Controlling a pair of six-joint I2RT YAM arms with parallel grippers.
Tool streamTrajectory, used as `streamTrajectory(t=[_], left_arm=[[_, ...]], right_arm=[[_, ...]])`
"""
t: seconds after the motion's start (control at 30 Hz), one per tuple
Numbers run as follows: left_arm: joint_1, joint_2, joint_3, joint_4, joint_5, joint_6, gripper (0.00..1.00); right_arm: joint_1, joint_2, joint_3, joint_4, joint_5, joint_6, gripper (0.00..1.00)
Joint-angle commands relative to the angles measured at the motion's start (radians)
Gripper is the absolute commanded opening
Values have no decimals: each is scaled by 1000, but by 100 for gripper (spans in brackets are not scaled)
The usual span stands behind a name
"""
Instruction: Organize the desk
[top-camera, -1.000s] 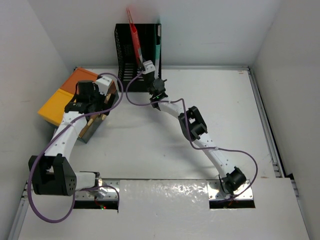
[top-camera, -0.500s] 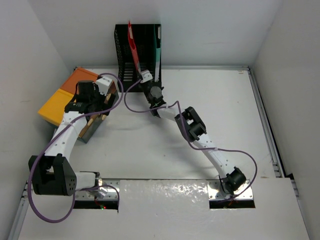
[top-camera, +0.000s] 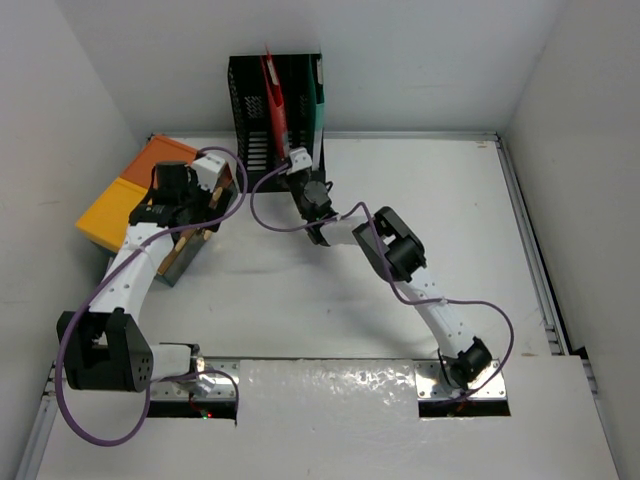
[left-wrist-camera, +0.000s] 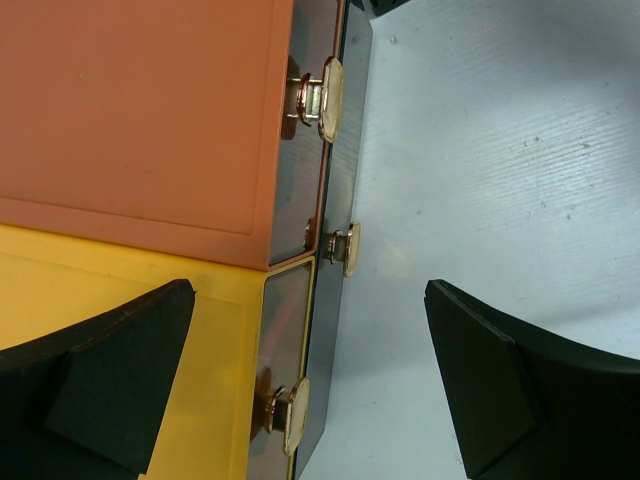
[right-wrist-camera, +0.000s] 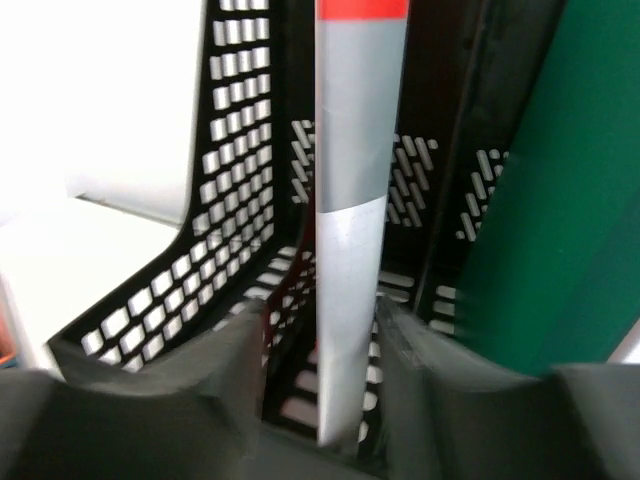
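One folder (top-camera: 274, 100) is nearly filed in the rack (top-camera: 245, 110) at the desk's (top-camera: 450, 220) twelve o'clock, with the right gripper (right-wrist-camera: 322, 320) opening to let it go. Left gripper (left-wrist-camera: 308, 295) hangs with its fingers apart over the drawer box (left-wrist-camera: 140, 110) at ten o'clock, probably the next job.

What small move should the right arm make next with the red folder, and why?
Probably finish releasing it: the right gripper is opening around the red folder, which stands upright in a slot of the black mesh rack beside the green folder.

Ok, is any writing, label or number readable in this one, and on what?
None: no text can be read in any view.
The red folder, green folder, black rack and drawer box show no words, labels or numbers.
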Motion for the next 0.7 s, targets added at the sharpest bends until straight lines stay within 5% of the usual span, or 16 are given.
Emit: streamTrajectory(t=[0.0,0.3,0.43,0.6,0.63,0.67], left_arm=[[11,-34,16,16,13,15,100],[43,-78,25,7,17,15,100],[74,-127,-20,22,17,27,100],[120,-214,-101,69,-33,44,99],[123,-230,-122,69,-35,46,99],[128,-245,-135,65,-33,58,99]], right_arm=[[15,-116,-49,86,-45,-6,50],[27,-431,-430,250,-119,-3,98],[38,-681,-807,245,-185,14,99],[32,-1084,-1211,-21,-167,27,99],[27,-1146,-1228,-131,-135,27,99],[24,-1202,-1227,-416,-84,38,99]])
